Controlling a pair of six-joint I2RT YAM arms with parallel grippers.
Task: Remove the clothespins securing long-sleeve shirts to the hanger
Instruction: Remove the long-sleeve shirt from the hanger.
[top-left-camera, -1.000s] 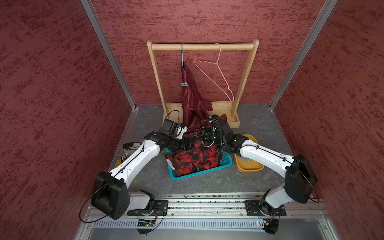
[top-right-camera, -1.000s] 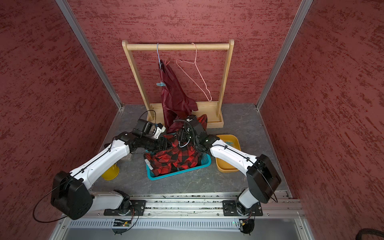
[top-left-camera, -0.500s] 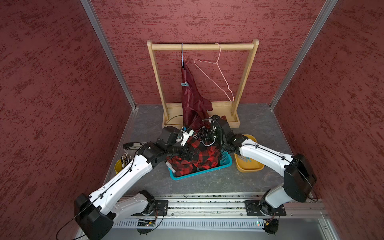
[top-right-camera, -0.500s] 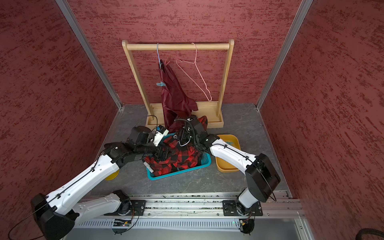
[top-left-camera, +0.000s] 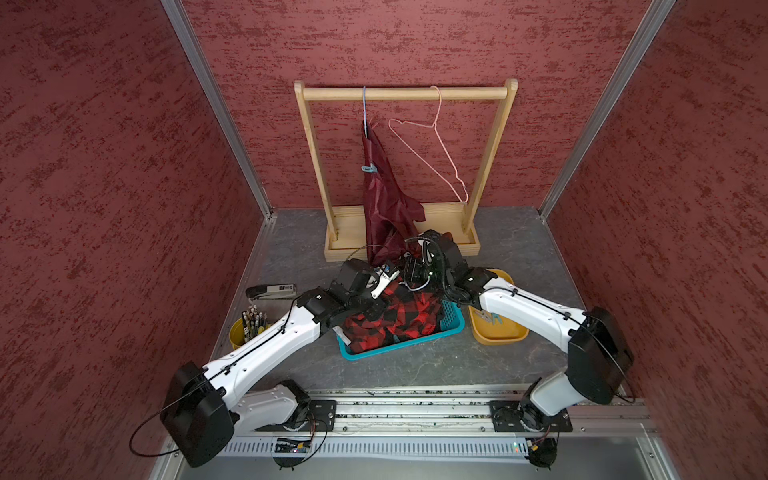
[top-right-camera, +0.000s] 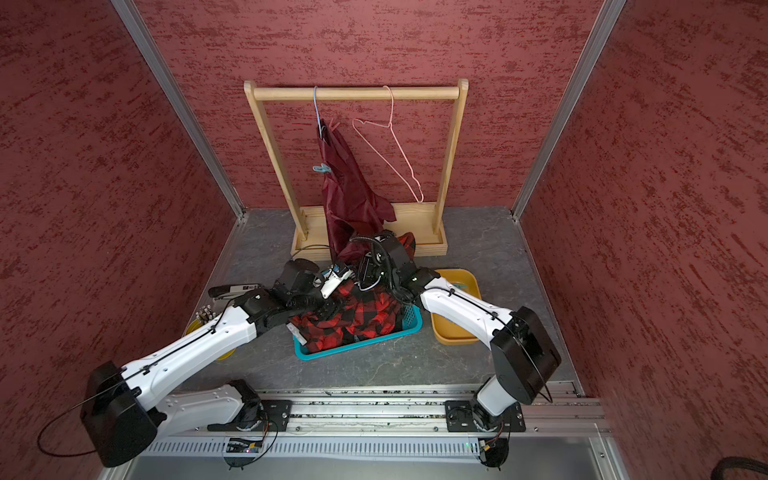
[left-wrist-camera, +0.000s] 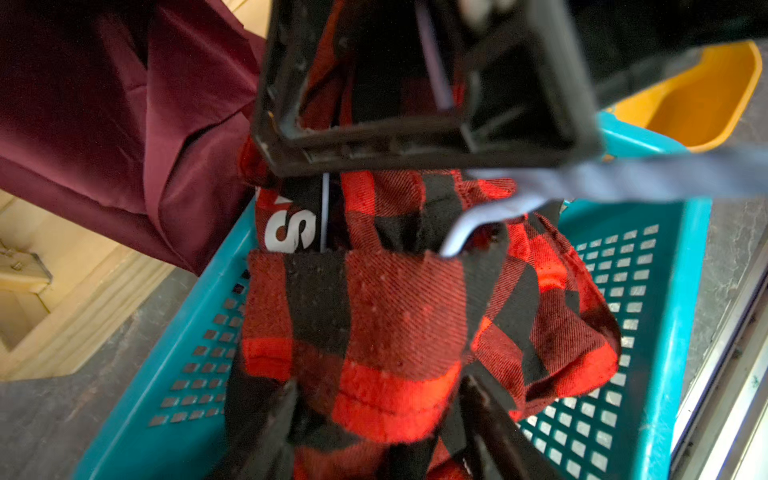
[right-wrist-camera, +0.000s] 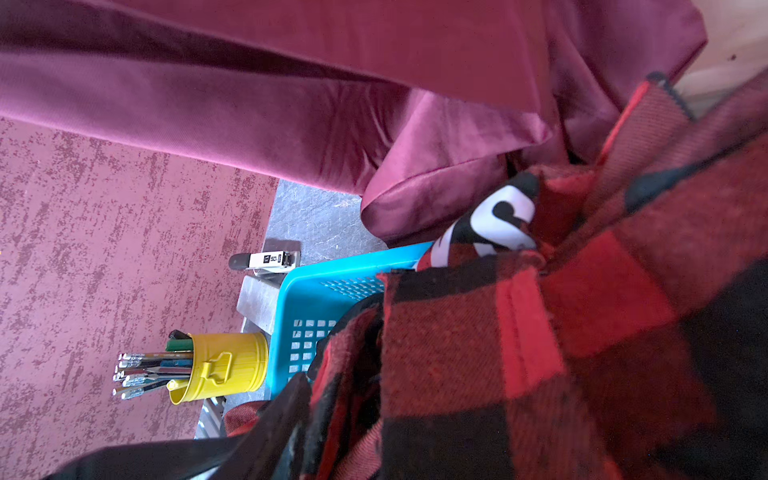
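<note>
Left pincer: the left pincer (left-wrist-camera: 380, 399) points down into the teal basket (left-wrist-camera: 681, 311). Its two fingers (left-wrist-camera: 278, 432) stand apart with a fold of the plaid shirt (left-wrist-camera: 395, 324) between them. I cannot tell if they squeeze the cloth or only sit beside it.
Right pincer: the right pincer (top-left-camera: 411, 269) hangs just above and past the left one. It looks part open near the top of the pale blue hanger (left-wrist-camera: 623, 183), but that part is blurry, so this is my best guess.
Plaid shirt: soft, thick and floppy. It hangs on the hanger under the right pincer and sags into the basket below both pincers.
Plaid pins: none in view; the folds may hide one.
Clothespin: one clothespin (top-left-camera: 369, 168) I can see is high above both pincers, well apart from them. It bites the edge of the maroon shirt (top-left-camera: 386, 199), which hangs on the wooden rack (top-left-camera: 405, 93).
How the pin will feel: tiny, light and hard, I think, with a springy bite. Smooth plastic can slip.
Where to grab: pinch the two tail ends, on the side away from the cloth, so the mouth opens. Then pull it straight off.
Maroon shirt: shiny and slippery. It will likely swing away when pushed, so one pincer may need to steady it.
</note>
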